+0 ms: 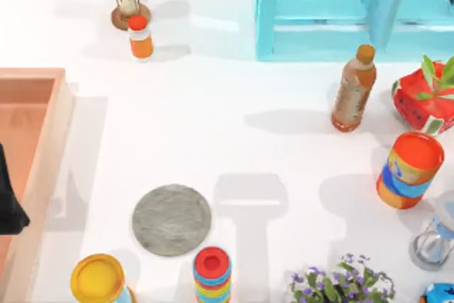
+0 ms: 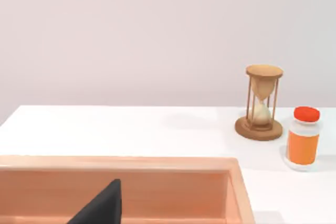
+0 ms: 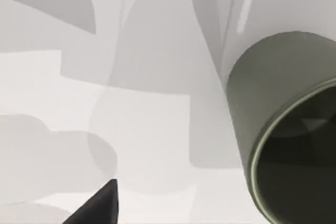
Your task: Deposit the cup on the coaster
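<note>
On the white tabletop (image 1: 234,140), the flat round grey coaster with its mottled, stone-like face (image 1: 172,219) lies bare towards the lower left, with nothing resting on it. The small see-through glass cup (image 1: 434,243) stands upright well apart from it, at the right edge and just below a striped can with an orange top (image 1: 410,169). Our left tool (image 1: 10,200) sits at the far left edge over the peach-coloured open tray (image 1: 42,168). The left wrist view shows one dark tip above the tray's inner wall, and we cannot tell whether this tool is apart or together. In that same view a wooden-framed hourglass (image 2: 262,103) and a small orange bottle with a red cap (image 2: 303,141) stand side by side at the back of the tabletop, near each other but not touching. Our right tool (image 3: 97,205) shows as a single dark tip above the pale, shadow-crossed surface. Close to it we see the wall and open rim of what appears to be the cup, not gripped. Here too we cannot tell whether the tool is apart or together. Near the coaster's lower edge stand a yellow-topped container (image 1: 98,280) and a striped one with a red top (image 1: 212,274), both just clear of the disc. Farther right are a purple-flowered plant (image 1: 347,282), a brown tea bottle with an amber cap (image 1: 353,90), a red pot holding green leaves (image 1: 425,97) and, along the back, a turquoise cabinet (image 1: 340,12).
</note>
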Motion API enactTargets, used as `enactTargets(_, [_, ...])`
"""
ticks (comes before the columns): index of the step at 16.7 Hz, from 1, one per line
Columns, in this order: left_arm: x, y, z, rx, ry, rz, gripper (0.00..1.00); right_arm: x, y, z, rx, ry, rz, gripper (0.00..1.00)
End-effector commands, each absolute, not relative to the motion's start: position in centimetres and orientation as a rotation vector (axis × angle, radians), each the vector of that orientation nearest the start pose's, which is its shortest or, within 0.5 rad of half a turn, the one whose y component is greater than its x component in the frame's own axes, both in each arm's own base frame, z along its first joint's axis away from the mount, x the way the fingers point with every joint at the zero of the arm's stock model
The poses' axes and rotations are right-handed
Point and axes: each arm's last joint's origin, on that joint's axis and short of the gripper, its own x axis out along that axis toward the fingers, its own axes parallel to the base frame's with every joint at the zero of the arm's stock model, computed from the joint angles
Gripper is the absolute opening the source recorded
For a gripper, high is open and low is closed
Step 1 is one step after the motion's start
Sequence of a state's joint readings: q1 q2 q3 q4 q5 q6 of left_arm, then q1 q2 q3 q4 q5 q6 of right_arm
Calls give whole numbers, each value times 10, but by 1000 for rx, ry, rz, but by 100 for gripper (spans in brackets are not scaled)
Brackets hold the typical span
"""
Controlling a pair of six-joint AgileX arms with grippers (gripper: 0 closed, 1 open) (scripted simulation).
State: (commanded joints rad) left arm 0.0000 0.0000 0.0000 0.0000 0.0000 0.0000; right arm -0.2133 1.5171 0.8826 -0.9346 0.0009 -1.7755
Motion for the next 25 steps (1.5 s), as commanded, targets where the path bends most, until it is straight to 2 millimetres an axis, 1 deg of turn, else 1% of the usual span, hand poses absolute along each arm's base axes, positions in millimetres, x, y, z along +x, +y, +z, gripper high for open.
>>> enactTargets(2, [106,-1,160,0,0,0,100,237,-48,150,-1205,1213,1199,100])
enactTargets(4, [106,-1,160,0,0,0,100,234,-43,141,-1203,1213,1200,100])
enactTargets(9, [106,-1,160,0,0,0,100,233,-42,139,-1202,1212,1201,100])
enactTargets(22, [106,-1,160,0,0,0,100,233,-42,139,-1202,1212,1201,2])
enactTargets(23, [106,-1,160,0,0,0,100,233,-42,139,-1202,1212,1201,0])
enactTargets(25, [106,-1,160,0,0,0,100,233,-42,139,-1202,1212,1201,0])
